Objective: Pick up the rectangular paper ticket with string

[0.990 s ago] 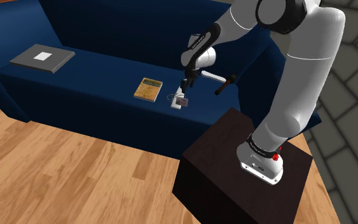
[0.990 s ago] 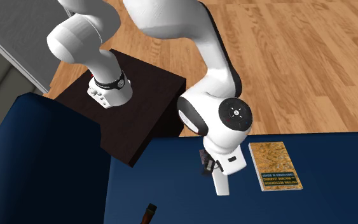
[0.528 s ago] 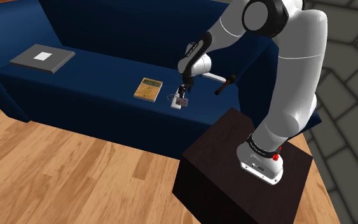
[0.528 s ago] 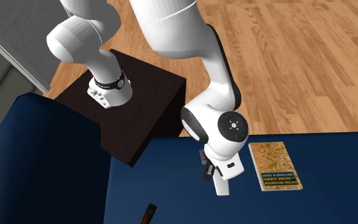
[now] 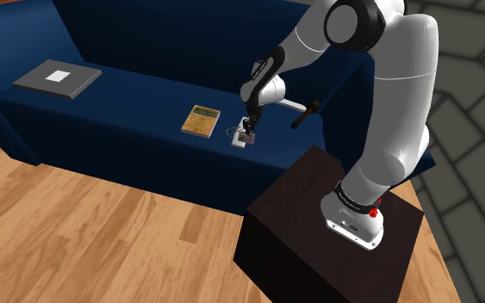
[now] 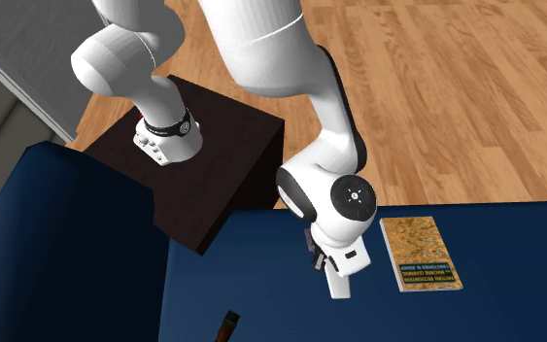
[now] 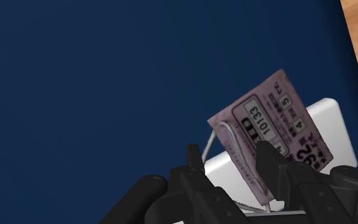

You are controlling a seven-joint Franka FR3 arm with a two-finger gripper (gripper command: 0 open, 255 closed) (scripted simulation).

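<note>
On the blue sofa (image 5: 120, 95) we see a tan book (image 5: 201, 120), then near it the pinkish ticket (image 7: 269, 118) lying on a white block (image 7: 327, 124). Our gripper (image 7: 228, 150) is down at it, jaws apart, with the ticket's stringed edge between them.

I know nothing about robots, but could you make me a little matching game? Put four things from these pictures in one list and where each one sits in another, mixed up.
Things:
1. ticket
2. tan book
3. grey slab
4. dark box

Places:
A. on the wooden floor, carrying the arm's base
B. at the end of the sofa seat, on the shoulder view's left
C. partly on a small white thing, at the gripper
D. on the seat, just to the shoulder view's left of the ticket

Pairs: 1-C, 2-D, 3-B, 4-A.
</note>
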